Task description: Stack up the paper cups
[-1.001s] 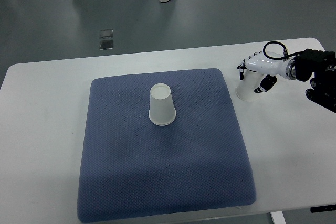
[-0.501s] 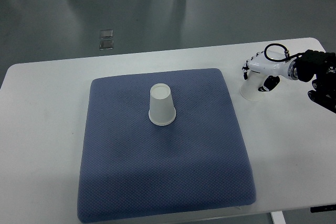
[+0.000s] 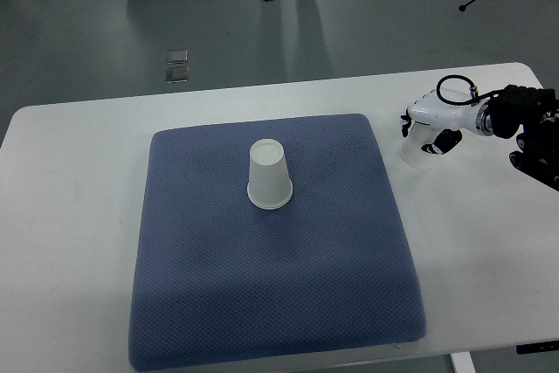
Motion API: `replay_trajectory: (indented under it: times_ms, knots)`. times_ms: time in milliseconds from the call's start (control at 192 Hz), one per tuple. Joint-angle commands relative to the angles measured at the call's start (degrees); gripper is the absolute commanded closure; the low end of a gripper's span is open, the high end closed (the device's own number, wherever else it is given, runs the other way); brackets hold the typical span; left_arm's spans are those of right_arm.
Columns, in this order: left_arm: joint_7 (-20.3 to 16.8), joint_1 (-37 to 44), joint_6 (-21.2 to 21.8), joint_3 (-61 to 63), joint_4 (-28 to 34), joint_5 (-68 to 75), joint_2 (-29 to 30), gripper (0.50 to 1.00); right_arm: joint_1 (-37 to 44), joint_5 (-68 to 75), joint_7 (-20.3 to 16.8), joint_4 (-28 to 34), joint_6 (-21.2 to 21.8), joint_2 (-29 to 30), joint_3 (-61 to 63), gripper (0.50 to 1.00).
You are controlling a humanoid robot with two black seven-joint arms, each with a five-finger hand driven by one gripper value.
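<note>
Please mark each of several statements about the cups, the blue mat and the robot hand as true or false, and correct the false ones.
1. A paper cup stands upside down on the blue mat. True.
2. The right hand grasps a second cup. True.
3. The second cup is over the blue mat. False: it is over the bare white table, to the right of the mat.
4. The two cups are already stacked. False: they are apart.
5. The left arm reaches for the cup on the mat. False: no left arm is in view.
</note>
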Motion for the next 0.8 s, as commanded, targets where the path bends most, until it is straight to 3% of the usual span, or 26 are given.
replay_trajectory:
  times_ms: [0,245,673,693,740,793]
  knots:
    - [0.0,0.0,0.0,0.0,0.0,0.0,0.0,0.5,0.0,0.1,0.0,0.0,0.4,0.4,0.1,0.887]
    - [0.0,0.0,0.0,0.0,0.0,0.0,0.0,0.5,0.1,0.4,0.0,0.0,1.9,0.4,0.4,1.0]
    - [0.0,0.0,0.0,0.0,0.0,0.0,0.0,0.5,0.4,1.6,0.2,0.4,1.9,0.5,0.5,1.0]
    - [0.0,0.0,0.0,0.0,0.0,0.0,0.0,0.5,0.5,1.6,0.4,0.5,1.9,0.5,0.5,0.971]
    - [0.0,0.0,0.0,0.0,0.0,0.0,0.0,0.5,0.7,1.7,1.5,0.9,1.9,0.4,0.5,0.836]
    - [0.0,0.0,0.0,0.0,0.0,0.0,0.0,0.5,0.9,1.8,2.6,1.0,1.9,0.4,0.5,0.732]
